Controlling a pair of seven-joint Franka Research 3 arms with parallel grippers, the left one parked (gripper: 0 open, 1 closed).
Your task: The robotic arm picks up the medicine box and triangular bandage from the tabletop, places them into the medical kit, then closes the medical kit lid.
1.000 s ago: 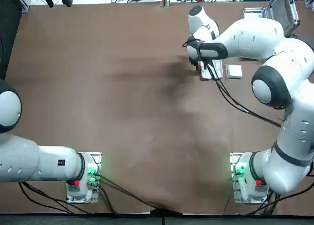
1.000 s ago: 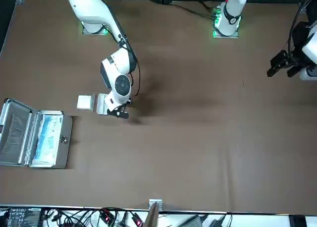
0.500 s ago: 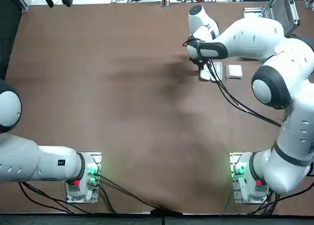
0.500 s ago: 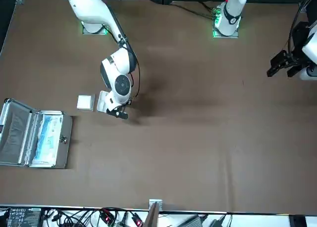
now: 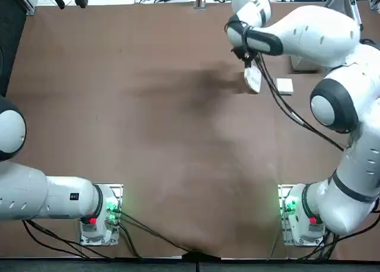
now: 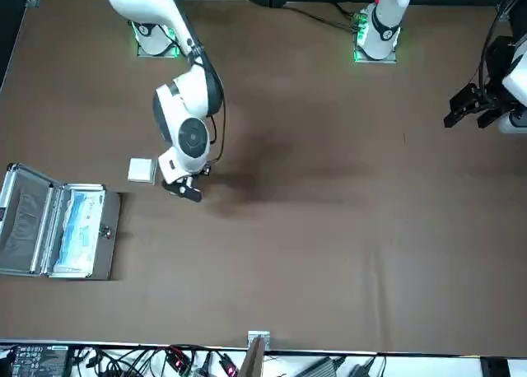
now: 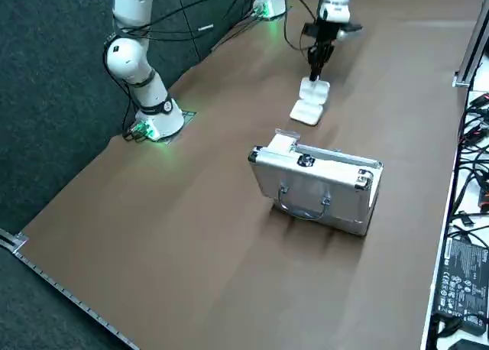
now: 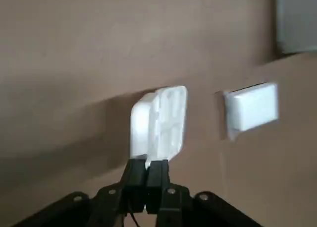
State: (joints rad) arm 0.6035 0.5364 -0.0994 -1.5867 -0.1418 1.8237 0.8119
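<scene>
Operator: The right gripper, above the table near the small square white packet, is closed on one edge of the compartmented white piece. I judge that piece to be the medicine box, and the packet the bandage.

Observer: And the destination?

Operator: The medical kit stands well apart from the held piece, its lid open. I should carry the piece high enough to clear the rim, since an edge grip may let it pivot.

Observer: How best to release?

Operator: I would centre it over the pale contents, lower slowly, then part the fingers, leaving room for the packet.
</scene>
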